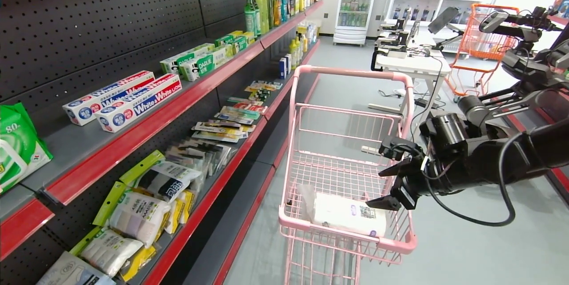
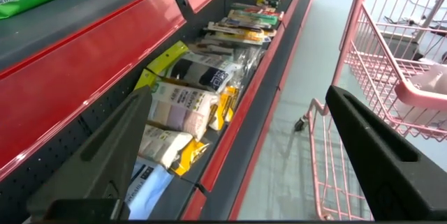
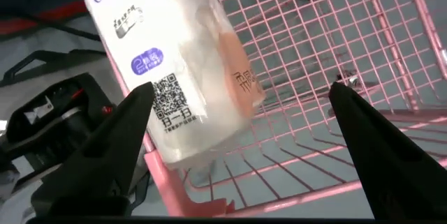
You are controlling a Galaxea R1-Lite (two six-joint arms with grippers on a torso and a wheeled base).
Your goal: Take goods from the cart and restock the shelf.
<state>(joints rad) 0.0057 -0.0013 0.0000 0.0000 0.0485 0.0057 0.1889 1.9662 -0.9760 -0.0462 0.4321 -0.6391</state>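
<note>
From the head view, my right fingers hang spread wide and hold nothing, at the right rim of the pink cart, just above the white pack that lies in the basket's near corner. The right wrist view brings that pack close. It sits between my two open tips, pressed against the wire wall, with a square code printed on its wrapper.

The left wrist view adds my left fingers, also wide open and holding nothing, in the aisle at about the upper shelf board's height. A cart wheel rests on the grey floor there.

The upper shelf board carries toothpaste boxes, and the board below is crowded with soft packets. Far down the aisle stand glass-door coolers, a white counter and an orange cart.
</note>
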